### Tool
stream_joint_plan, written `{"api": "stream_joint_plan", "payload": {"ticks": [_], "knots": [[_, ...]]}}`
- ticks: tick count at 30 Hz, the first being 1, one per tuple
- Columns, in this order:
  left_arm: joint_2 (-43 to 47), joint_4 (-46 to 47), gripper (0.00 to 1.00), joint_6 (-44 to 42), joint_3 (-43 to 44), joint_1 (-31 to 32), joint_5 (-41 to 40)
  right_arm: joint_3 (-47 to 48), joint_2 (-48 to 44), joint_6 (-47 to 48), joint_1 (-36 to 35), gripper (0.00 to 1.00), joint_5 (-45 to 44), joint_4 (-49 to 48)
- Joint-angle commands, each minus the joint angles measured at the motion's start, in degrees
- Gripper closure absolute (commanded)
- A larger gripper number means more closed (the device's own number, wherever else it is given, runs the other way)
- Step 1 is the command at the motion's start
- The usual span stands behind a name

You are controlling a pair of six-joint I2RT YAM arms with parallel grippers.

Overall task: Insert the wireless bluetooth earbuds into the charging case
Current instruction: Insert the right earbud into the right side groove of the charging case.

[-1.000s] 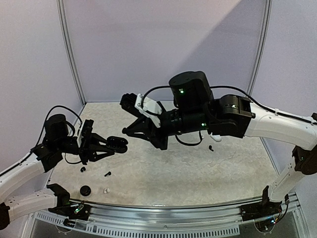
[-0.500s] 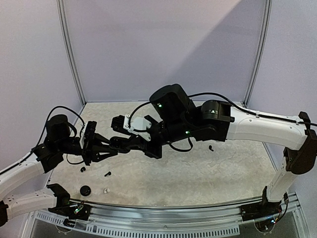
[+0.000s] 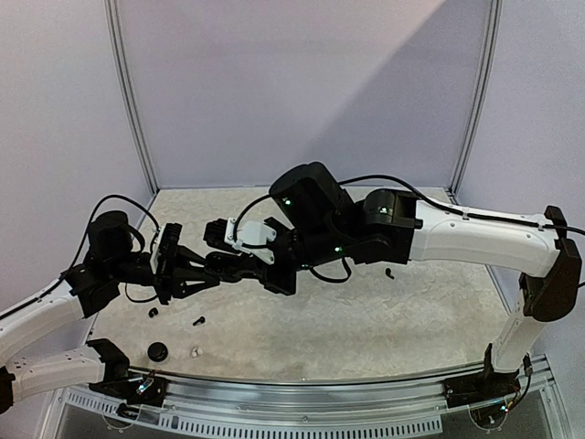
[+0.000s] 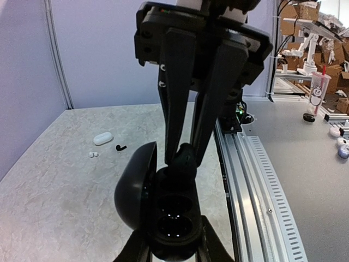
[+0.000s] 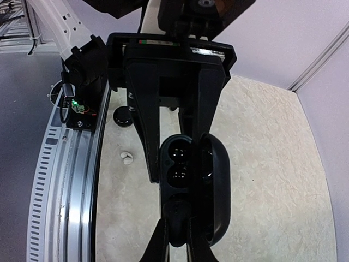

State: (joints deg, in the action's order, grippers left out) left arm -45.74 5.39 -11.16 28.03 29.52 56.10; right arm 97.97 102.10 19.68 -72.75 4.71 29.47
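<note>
My left gripper (image 3: 203,271) is shut on the open black charging case (image 4: 174,218), whose lid (image 4: 133,185) swings out to the back. Two glossy wells in the case show empty. My right gripper (image 3: 222,267) reaches in from the right, shut on a black earbud (image 4: 184,158). The earbud sits at the far end of the case, beyond the two wells. In the right wrist view the earbud (image 5: 177,218) is pinched between my fingertips (image 5: 158,240), against the near end of the case (image 5: 180,158). I cannot tell whether it is seated.
On the table to the right lies a black earbud (image 3: 390,273), with a white case (image 4: 103,138) and white earbuds (image 4: 94,155) nearby. Near the left front edge lie two black earbuds (image 3: 199,321), a black round piece (image 3: 158,351) and a white earbud (image 3: 195,351). A metal rail (image 4: 256,180) borders the table.
My right arm has moved down, bringing its earbud from just above the case down to it. The left gripper and case have barely shifted.
</note>
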Motion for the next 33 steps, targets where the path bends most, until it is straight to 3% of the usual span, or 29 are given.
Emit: {"api": "stream_joint_plan", "payload": {"ticks": [1, 7, 14, 25, 33], "knots": [[-0.1, 3.0, 1.0, -0.4, 0.6, 1.2, 1.0, 1.3, 1.4, -1.1, -0.1, 1.0, -1.8, 0.5], [-0.3, 4.6, 1.0, -0.3, 0.4, 1.6, 0.9, 1.3, 1.9, -2.4, 0.0, 0.99, -2.6, 0.1], [0.1, 5.9, 1.0, 0.9, 0.0, 1.9, 0.6, 1.2, 1.9, -2.7, 0.0, 0.8, -2.9, 0.2], [0.8, 6.0, 1.0, 2.5, -0.4, 2.0, -0.5, 1.3, 1.3, -3.0, 0.0, 0.73, -3.7, 0.8], [1.3, 6.0, 1.0, 10.2, -2.3, 1.8, -5.4, 0.7, -3.5, -4.2, 0.0, 0.63, -4.0, -2.5]]}}
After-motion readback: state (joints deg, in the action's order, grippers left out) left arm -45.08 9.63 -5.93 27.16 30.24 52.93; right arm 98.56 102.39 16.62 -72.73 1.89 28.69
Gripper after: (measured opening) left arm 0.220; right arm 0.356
